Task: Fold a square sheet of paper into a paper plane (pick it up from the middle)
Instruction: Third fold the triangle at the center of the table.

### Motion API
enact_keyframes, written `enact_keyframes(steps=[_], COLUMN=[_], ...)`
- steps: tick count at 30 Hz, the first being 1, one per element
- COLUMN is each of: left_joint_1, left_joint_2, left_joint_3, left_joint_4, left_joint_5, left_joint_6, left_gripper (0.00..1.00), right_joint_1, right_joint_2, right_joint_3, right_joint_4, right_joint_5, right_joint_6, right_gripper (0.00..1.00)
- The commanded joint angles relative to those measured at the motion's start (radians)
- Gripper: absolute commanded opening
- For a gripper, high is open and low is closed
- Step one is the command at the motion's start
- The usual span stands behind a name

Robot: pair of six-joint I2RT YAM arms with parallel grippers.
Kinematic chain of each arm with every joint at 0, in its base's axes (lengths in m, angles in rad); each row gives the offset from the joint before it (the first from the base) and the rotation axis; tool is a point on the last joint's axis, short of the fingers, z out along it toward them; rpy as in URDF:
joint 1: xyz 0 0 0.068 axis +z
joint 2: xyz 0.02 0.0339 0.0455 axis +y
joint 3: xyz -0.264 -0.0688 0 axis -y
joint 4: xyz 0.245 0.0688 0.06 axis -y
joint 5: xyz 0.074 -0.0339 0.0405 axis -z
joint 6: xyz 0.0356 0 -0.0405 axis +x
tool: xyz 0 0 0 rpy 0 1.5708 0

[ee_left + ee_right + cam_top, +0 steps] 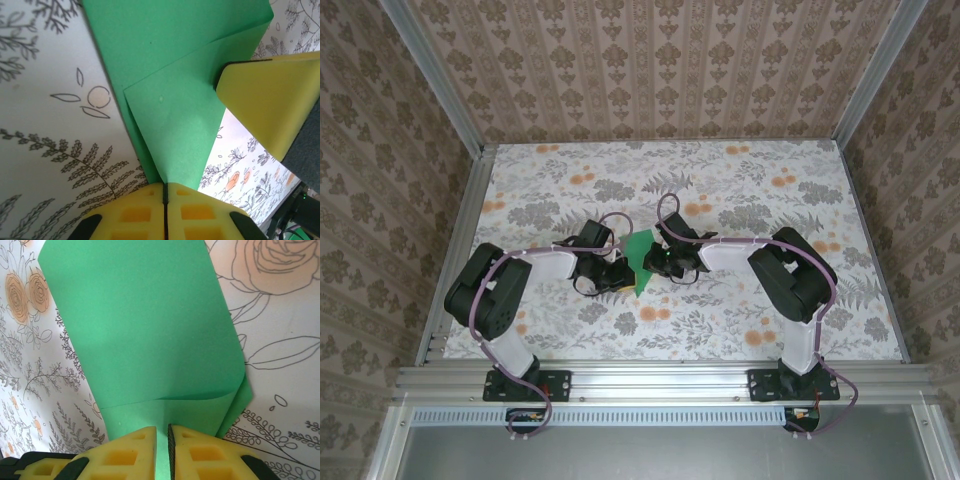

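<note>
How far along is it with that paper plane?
Partway. Done: the green paper already shows creases and overlapping flaps. In hand: the left gripper pinches it, jaws shut; the right gripper is slightly open around it. Left: it looks broad, not a narrow dart, so more folds seem needed.

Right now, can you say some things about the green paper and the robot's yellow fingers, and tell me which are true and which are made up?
1. The left gripper is pinching the bright green folded paper. True.
2. The paper is a flat sheet with no folds. False: it has creases, and flaps lie over one another.
3. The right gripper hangs wide open, far from the paper. False: its yellow fingers are only slightly open, around the paper's edge.
4. The flower-patterned table lies under the paper. True.
</note>
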State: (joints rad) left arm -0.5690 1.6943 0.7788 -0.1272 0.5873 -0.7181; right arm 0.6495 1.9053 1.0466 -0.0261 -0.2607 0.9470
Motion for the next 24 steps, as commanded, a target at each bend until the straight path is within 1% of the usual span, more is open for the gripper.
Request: enact_keyframes(steps=[1, 9, 12, 15, 18, 20, 24], left_joint_1=[0.006, 0.011, 0.011, 0.011, 0.011, 0.011, 0.01], left_joint_2=[0.005, 0.01, 0.013, 0.018, 0.022, 0.027, 0.031], left_joint_3=[0.021, 0.02, 0.019, 0.02, 0.019, 0.023, 0.021], left_joint_4=[-0.023, -0.036, -0.046, -0.061, -0.073, -0.082, -0.088], left_joint_5=[-0.028, -0.042, -0.048, -0.056, -0.064, -0.068, -0.076], left_joint_6=[0.011, 0.019, 0.021, 0.024, 0.027, 0.03, 0.027], left_gripper=[0.05, 0.0, 0.0, 0.0, 0.0, 0.0, 0.0], right_joint_1=[-0.01, -0.013, -0.017, -0.019, -0.018, -0.009, 0.024], right_joint_2=[0.003, 0.001, -0.012, -0.048, -0.088, -0.108, -0.137], right_joint_3=[-0.02, -0.02, -0.02, -0.032, -0.05, -0.064, -0.106], right_joint_4=[0.001, 0.005, 0.015, 0.057, 0.105, 0.113, 0.095], right_joint_5=[0.015, 0.005, -0.007, -0.046, -0.123, -0.158, -0.186], right_joint_6=[0.008, 0.0, -0.013, -0.038, -0.055, -0.064, -0.071], right_gripper=[0.17, 0.17, 0.17, 0.18, 0.18, 0.18, 0.16])
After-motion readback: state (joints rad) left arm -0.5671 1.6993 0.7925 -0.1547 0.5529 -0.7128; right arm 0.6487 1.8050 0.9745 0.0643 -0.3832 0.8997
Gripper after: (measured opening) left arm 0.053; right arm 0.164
